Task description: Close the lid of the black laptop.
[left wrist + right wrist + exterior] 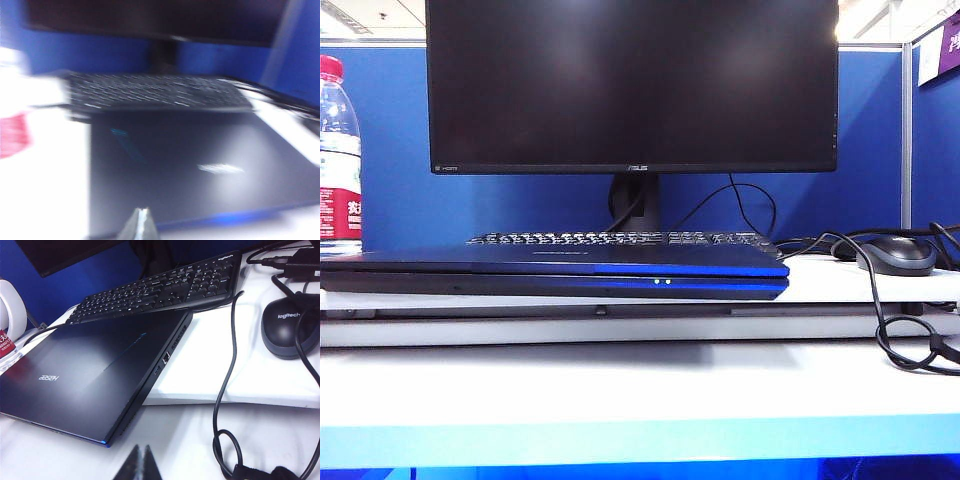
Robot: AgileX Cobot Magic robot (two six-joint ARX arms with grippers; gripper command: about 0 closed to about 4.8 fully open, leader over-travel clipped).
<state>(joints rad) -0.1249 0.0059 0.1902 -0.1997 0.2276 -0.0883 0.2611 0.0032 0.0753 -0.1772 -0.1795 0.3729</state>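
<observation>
The monitor (632, 85) stands behind the keyboard (165, 287). The laptop (555, 272) lies on the raised shelf, its lid (85, 370) down flat. The left gripper (140, 225) and the right gripper (140, 465) hover near its front edge, fingers together, empty.
</observation>
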